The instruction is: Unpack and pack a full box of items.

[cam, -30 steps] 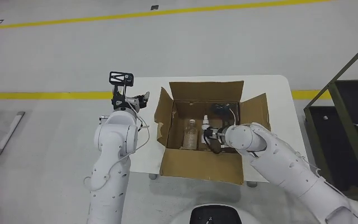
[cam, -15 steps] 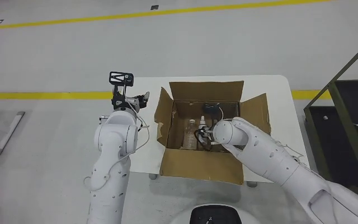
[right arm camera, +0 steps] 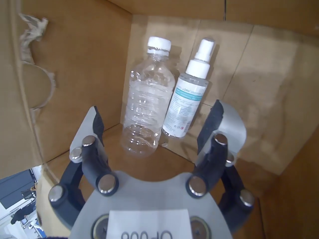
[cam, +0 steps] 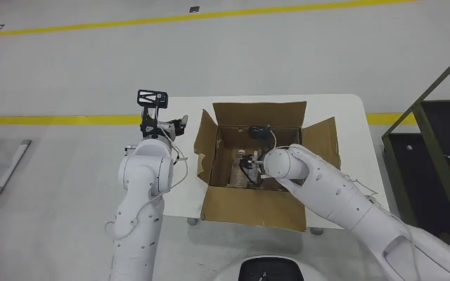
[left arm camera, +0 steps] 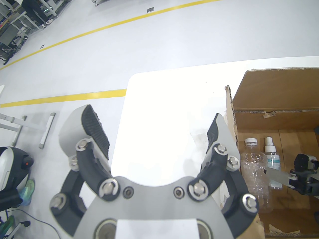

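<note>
Cardboard box (cam: pixel 253 205): open, flaps folded out, sits on the white counter (cam: pixel 337 112), roughly mid-counter. The inside wall (right arm camera: pixel 74 38) is plain brown, with a torn paper scrap near the rim.
Water bottle (right arm camera: pixel 147 100): clear plastic with a white cap. It lies flat on the box floor close to the box's left wall, cap toward the far side. The left wrist view shows it too (left arm camera: pixel 254 175).
Spray bottle (right arm camera: pixel 187 100): white pump top, teal band on the label. It lies just beside the water bottle on its right, parallel, nozzle also toward the far side. Can't tell whether the two touch.
Right pincer (right arm camera: pixel 157 115): down inside the box, over the base ends of both bottles. Jaws spread wide and gripping nothing. The dark pads (right arm camera: pixel 211 123) sit outboard of the bottles, one on each side. From above it sits at the left half of the box (cam: pixel 247 168).
Left pincer (left arm camera: pixel 152 120): held out over the counter's left end, well apart from the box. Jaws wide apart, with only bare counter top (left arm camera: pixel 162 95) between them. From above it is off the far-left corner (cam: pixel 152 104).
</note>
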Robot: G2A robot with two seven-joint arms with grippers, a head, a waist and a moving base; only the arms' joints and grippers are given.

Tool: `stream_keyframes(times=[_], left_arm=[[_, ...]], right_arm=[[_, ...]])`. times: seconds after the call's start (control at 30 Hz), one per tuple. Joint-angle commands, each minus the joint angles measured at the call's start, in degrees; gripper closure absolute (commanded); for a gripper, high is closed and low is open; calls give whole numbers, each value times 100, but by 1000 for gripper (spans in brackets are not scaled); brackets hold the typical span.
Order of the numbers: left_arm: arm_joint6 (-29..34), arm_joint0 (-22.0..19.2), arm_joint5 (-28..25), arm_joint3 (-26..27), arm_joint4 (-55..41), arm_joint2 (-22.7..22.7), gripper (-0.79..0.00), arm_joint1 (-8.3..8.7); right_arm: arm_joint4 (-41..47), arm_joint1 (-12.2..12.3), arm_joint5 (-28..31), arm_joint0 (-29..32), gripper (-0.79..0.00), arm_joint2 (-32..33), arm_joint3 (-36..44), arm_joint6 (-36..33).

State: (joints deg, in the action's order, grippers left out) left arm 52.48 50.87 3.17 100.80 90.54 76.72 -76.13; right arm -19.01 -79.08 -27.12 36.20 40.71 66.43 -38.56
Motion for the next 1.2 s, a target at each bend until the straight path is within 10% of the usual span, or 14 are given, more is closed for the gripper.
stream_keyframes(times=[0.0, 0.07, 0.17, 0.23, 0.53, 0.83, 1.17], left_arm=[[0, 0, 0, 0, 0, 0, -785, 0], [0, 0, 0, 0, 0, 0, -785, 0], [0, 0, 0, 0, 0, 0, -785, 0], [0, 0, 0, 0, 0, 0, -785, 0], [0, 0, 0, 0, 0, 0, -785, 0], [0, 0, 0, 0, 0, 0, -785, 0], [0, 0, 0, 0, 0, 0, -785, 0]], right_arm=[[-114, 113, 92, 170, -745, 257, 432, -42], [-313, 265, 176, 429, -570, 585, 1008, -106], [-654, 529, 405, 1078, -656, 1181, 1935, -258], [-951, 699, 535, 1573, -563, 1605, 2533, -401], [-1366, 1177, 1316, 3438, 0, 4052, 4871, -359], [-3216, 1503, 1867, 4374, 0, 6011, 5870, -2005], [-4924, 1663, 2645, 4647, 0, 5712, 5304, -3706]])
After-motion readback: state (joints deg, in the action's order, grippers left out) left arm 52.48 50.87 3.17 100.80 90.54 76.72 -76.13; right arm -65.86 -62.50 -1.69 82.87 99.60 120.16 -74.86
